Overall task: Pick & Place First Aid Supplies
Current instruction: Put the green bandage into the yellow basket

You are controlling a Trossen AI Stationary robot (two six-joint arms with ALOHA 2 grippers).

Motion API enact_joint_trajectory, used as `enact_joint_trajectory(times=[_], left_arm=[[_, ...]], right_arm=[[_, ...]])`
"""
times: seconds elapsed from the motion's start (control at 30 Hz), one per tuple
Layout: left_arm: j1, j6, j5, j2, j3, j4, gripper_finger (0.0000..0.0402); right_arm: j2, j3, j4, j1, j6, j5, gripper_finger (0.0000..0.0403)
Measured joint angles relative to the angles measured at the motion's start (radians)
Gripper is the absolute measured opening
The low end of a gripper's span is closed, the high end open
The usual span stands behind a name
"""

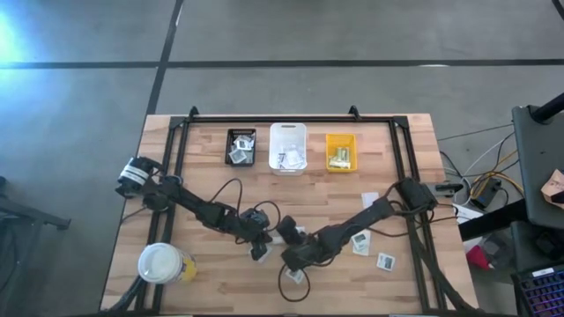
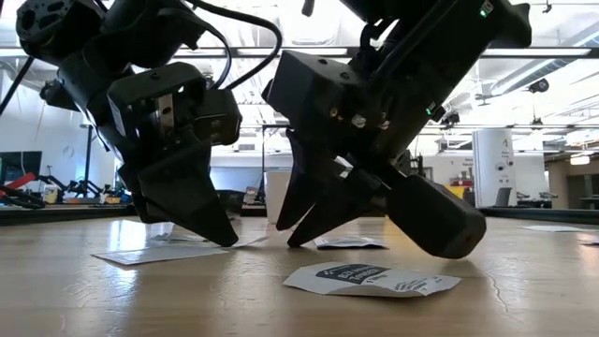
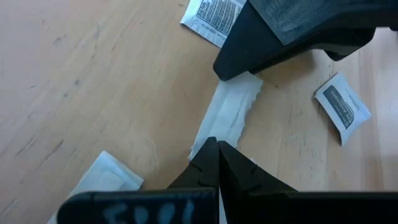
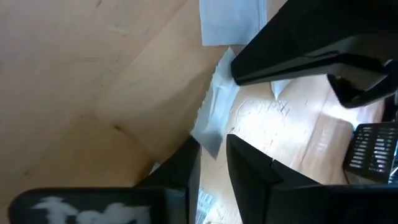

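Seemingly, right tool (image 4: pixel 211 165) straddles packet (image 4: pixel 214 109) — left tool (image 3: pixel 217 163) closed.

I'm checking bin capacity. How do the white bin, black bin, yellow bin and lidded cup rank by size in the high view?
1. Lidded cup, though it stands taller, nearer the camera
2. White bin
3. Black bin and yellow bin: alike
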Motion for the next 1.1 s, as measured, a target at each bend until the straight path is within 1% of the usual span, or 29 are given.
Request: enact_joint_trajectory(times=[0.1, 0.47, 0.77, 1.1], left_arm=[[0.003, 0.0, 0.003, 0.0, 0.0, 0.0, 0.0], [0.013, -0.001, -0.003, 0.002, -0.002, 0.045, 0.0], [0.026, -0.002, -0.044, 0.002, -0.002, 0.049, 0.0], [0.035, 0.028, -0.049, -0.002, -0.001, 0.05, 0.0]], right_arm=[[0.002, 0.002, 0.019, 0.006, -0.02, 0.0, 0.0075], [0.003, 0.004, 0.044, 0.007, -0.007, -0.013, 0.0051], [0.003, 0.005, 0.046, 0.011, 0.005, -0.013, 0.0011], [0.003, 0.006, 0.049, 0.013, 0.062, -0.021, 0.0008]])
